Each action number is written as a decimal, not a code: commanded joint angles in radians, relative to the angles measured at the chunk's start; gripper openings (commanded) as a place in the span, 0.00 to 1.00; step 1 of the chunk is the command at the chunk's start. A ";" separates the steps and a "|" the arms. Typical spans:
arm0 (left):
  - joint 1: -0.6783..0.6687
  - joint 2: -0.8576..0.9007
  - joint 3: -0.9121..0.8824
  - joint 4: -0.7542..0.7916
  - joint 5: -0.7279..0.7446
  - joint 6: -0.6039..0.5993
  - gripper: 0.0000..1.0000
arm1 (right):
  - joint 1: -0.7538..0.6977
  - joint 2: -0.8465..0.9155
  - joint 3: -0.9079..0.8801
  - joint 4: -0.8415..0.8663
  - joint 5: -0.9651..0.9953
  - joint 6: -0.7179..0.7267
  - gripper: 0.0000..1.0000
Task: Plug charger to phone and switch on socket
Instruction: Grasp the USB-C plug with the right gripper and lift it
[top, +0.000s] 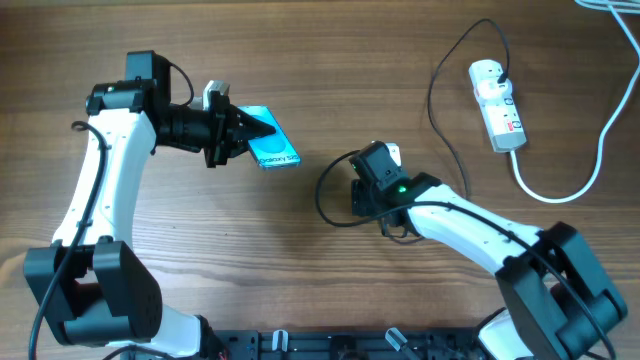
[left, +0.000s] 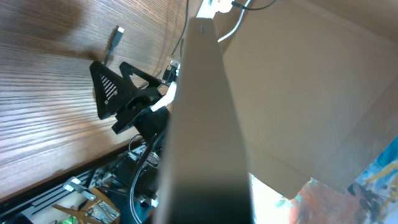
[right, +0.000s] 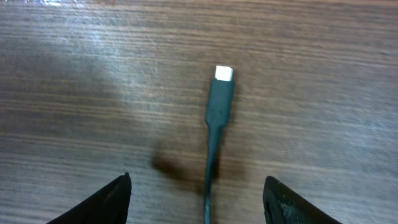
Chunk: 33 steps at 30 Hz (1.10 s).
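Observation:
The phone (top: 277, 151), cyan screen up, sits in my left gripper (top: 250, 129), which is shut on one end of it and holds it off the wooden table. In the left wrist view the phone (left: 199, 118) is a wide grey edge filling the middle. The charger's thin black cable (top: 436, 100) runs from the white adapter (top: 486, 72) on the socket (top: 500, 115) at the back right. Its plug tip (right: 223, 74) lies flat on the table. My right gripper (right: 198, 180) is open and hovers above the cable (right: 217, 109), one finger on each side, not touching it.
The socket's thick white cord (top: 590, 165) loops off to the right edge. My own camera cable makes a loop (top: 322, 197) left of my right gripper (top: 362, 197). In the left wrist view the right gripper (left: 118, 93) and the plug (left: 115, 37) show beyond the phone.

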<state>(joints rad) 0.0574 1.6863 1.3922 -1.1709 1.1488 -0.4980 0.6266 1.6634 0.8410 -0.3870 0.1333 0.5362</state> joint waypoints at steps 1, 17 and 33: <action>0.001 -0.014 0.012 0.000 0.009 0.019 0.11 | -0.003 0.040 0.022 0.035 -0.023 -0.012 0.68; 0.004 -0.014 0.012 -0.026 0.013 0.020 0.04 | -0.003 0.188 0.022 0.010 -0.107 0.043 0.04; -0.040 -0.014 0.012 0.031 0.145 0.020 0.04 | -0.303 -0.272 0.022 -0.198 -1.085 -0.381 0.04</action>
<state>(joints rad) 0.0525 1.6863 1.3922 -1.1435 1.2293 -0.4942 0.3252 1.5188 0.8642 -0.5091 -0.8310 0.2913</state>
